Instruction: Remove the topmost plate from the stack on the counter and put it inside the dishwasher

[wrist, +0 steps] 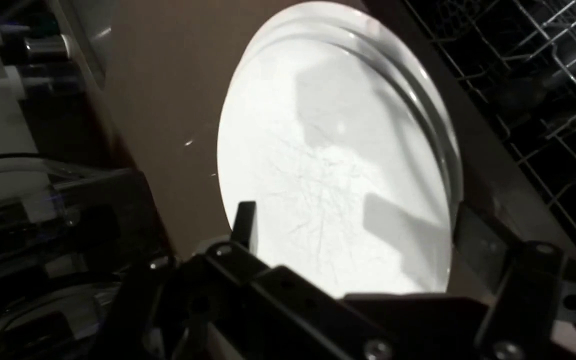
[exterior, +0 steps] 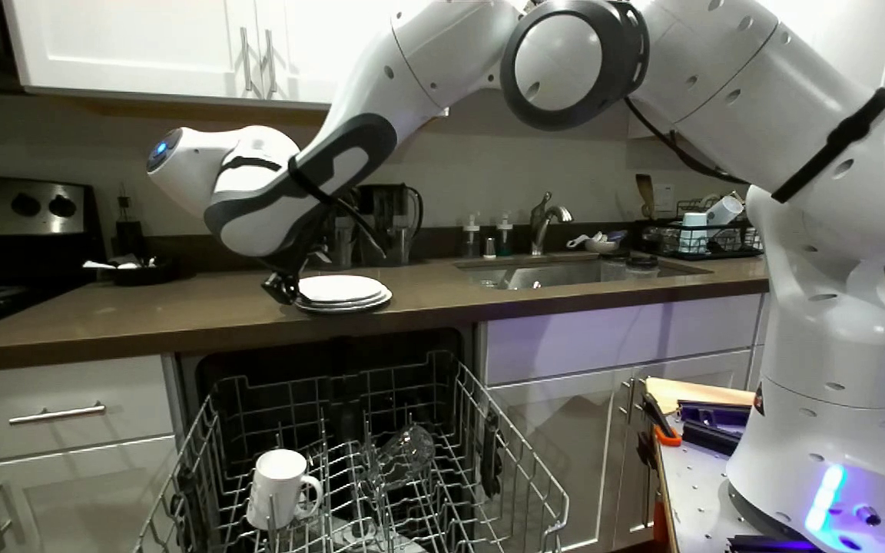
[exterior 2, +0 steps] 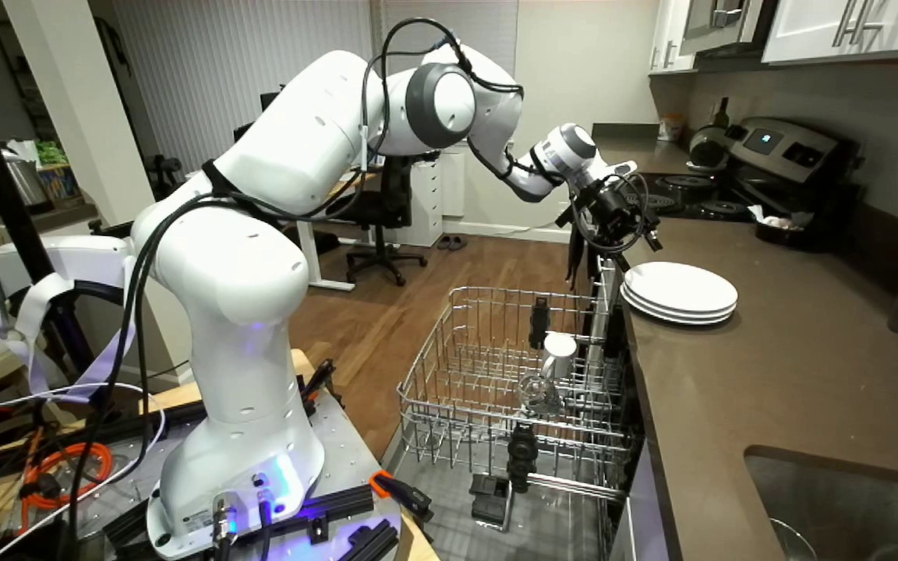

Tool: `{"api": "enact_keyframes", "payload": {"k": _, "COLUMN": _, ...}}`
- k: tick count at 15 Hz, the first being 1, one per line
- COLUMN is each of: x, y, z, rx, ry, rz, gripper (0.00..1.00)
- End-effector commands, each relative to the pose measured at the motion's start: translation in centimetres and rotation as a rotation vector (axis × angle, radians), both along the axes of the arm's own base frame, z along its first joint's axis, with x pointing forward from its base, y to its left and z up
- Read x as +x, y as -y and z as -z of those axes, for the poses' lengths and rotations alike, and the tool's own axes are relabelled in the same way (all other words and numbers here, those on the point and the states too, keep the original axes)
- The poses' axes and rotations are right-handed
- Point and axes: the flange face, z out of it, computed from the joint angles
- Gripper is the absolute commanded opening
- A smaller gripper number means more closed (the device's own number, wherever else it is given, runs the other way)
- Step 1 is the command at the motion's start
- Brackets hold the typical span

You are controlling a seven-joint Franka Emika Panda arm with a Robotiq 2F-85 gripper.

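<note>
The claw point(wrist: 355, 215) has its fingers point(wrist: 244, 225) spread well apart, and in the wrist view the topmost plate point(exterior 2: 681, 286) lies between them; I cannot tell whether either finger touches the rim. That plate lies flat on the stack point(exterior 2: 675, 315), slightly off-centre over two others, near the front edge of the bench point(exterior 2: 776, 389). In both exterior views the arm point(exterior: 442, 61) rises from its base point(exterior: 826, 453), arches high, then slopes down to a folded wrist, so that the claw tips obliquely toward the stack's edge.

Below the bench the dishwasher point(exterior: 273, 353) is open, its wire rack point(exterior: 515, 438) reaching out into the room. In the rack sit a white mug point(exterior: 270, 491), its handle to the right in an exterior view, and a clear glass point(exterior: 408, 453), tilted, near it. Clear vessels point(exterior 2: 792, 539) are in the sink point(exterior 2: 846, 483). A black dish rack point(exterior: 661, 240) holds pale cups point(exterior: 693, 233), and on the bench a dark round dish point(exterior 2: 788, 240) holds small white things point(exterior 2: 776, 223), too blurred to name.
</note>
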Motion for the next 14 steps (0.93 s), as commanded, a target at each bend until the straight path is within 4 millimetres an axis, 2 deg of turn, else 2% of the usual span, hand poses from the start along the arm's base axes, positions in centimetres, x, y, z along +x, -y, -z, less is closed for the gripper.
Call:
{"api": "enact_keyframes", "payload": {"k": 1, "x": 0.3, "y": -0.2, "z": -0.2, "rx": -0.033, "ry": -0.025, "rz": 0.028, "gripper": 1.00}}
{"api": "enact_keyframes", "payload": {"k": 2, "x": 0.4, "y": -0.2, "z": -0.2, "rx": -0.035, "ry": -0.029, "rz": 0.032, "gripper": 1.00}}
{"api": "enact_keyframes", "payload": {"k": 3, "x": 0.4, "y": -0.3, "z": -0.2, "rx": -0.034, "ry": -0.030, "rz": 0.034, "gripper": 0.75}}
{"api": "enact_keyframes", "payload": {"k": 4, "x": 0.4, "y": -0.4, "z": -0.2, "rx": -0.032, "ry": -0.032, "rz": 0.033, "gripper": 0.74}}
{"api": "enact_keyframes", "payload": {"k": 8, "x": 0.6, "y": -1.0, "z": 0.2, "rx": -0.016, "ry": -0.038, "rz": 0.019, "gripper": 0.47}}
{"api": "enact_keyframes", "payload": {"k": 9, "x": 0.6, "y": -1.1, "z": 0.2, "rx": -0.007, "ry": -0.039, "rz": 0.010, "gripper": 0.47}}
{"api": "enact_keyframes", "payload": {"k": 10, "x": 0.6, "y": -1.3, "z": 0.3, "rx": 0.001, "ry": -0.041, "rz": 0.004, "gripper": 0.42}}
{"api": "enact_keyframes", "payload": {"k": 11, "x": 0.6, "y": -1.4, "z": 0.3, "rx": 0.012, "ry": -0.042, "rz": -0.003, "gripper": 0.28}}
{"api": "enact_keyframes", "payload": {"k": 14, "x": 0.7, "y": -1.7, "z": 0.3, "rx": 0.028, "ry": -0.044, "rz": -0.014, "gripper": 0.07}}
